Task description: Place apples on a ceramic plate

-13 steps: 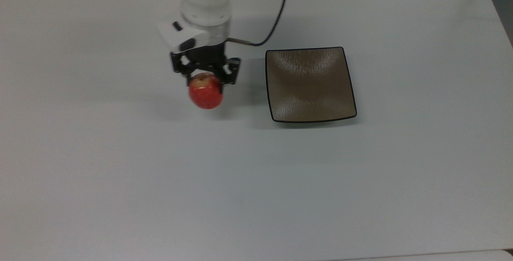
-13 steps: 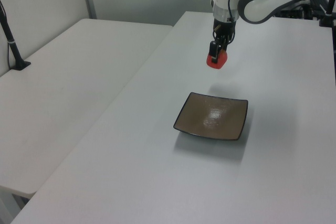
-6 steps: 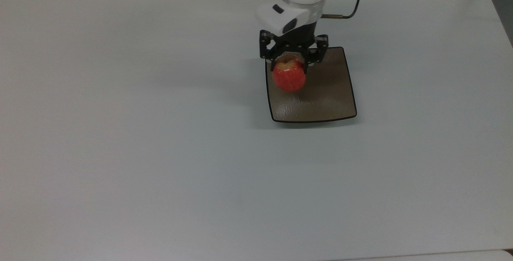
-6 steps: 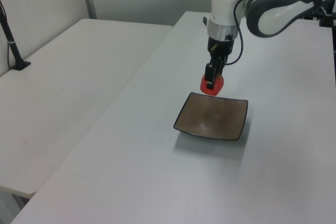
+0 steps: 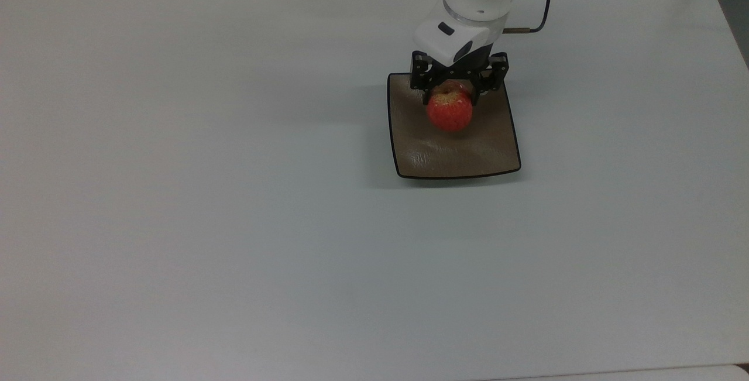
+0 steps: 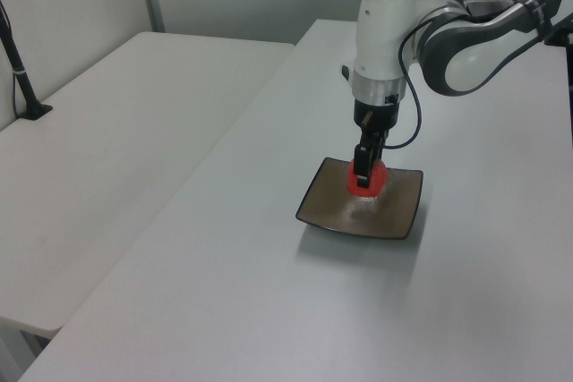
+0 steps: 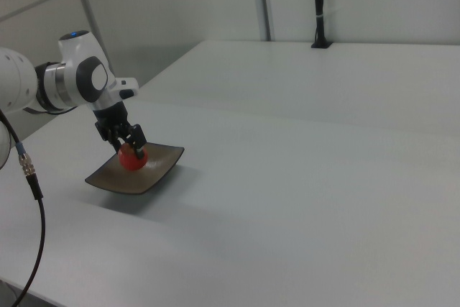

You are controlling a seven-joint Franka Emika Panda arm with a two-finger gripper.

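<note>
The gripper [image 5: 449, 93], opening around the apple [image 5: 449, 113], has carried it from beside the ceramic plate [image 5: 427, 155] to above the plate's centre, low over its surface; release has begun. Apple: round, red, speckled, pale at the stem. Plate: square, glossy brown, dark upturned rim, on a matte white table [image 5: 205, 194].

A small round red apple [image 5: 449, 113] with a pale yellowish stem patch is sitting over the middle of a square glossy brown ceramic plate [image 5: 433, 155], which is lying flat toward the worktop's far edge in the top view.
</note>
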